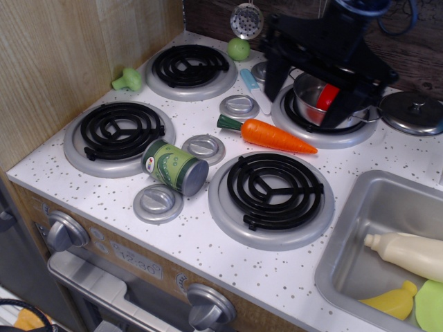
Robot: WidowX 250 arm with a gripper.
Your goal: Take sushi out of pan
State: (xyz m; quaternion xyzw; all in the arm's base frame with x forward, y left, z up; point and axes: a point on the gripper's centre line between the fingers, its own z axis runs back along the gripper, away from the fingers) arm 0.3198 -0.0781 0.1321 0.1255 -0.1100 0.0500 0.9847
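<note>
The white speckled stovetop [208, 242] is seen with four coil burners; the sink [346, 228] is set well to the gripper's lower right, with a cream bottle [408, 252] and yellow-green pieces lying in it. The gripper [309, 93] is positioned over the back-right burner, its two black fingers [274, 72] spread wide, one left of the pan [313, 97], the other in front of its middle, nothing pinched between them. The pan is seated on that burner directly under the gripper and is largely hidden by the black body. The sushi [327, 97] is found inside the pan, red top visible, just beside the right-hand finger; contact cannot be told. The steel lid [412, 112] is placed just to the gripper's right. The carrot [273, 135] is laid just below the gripper, tip pointing right. The green can [174, 167] is tipped on its side well below and left of the gripper. A green ball [239, 48] and a hanging strainer [246, 21] are seen up-left of the gripper; a green mushroom-like toy [128, 79] is set far left by the wood wall.
</note>
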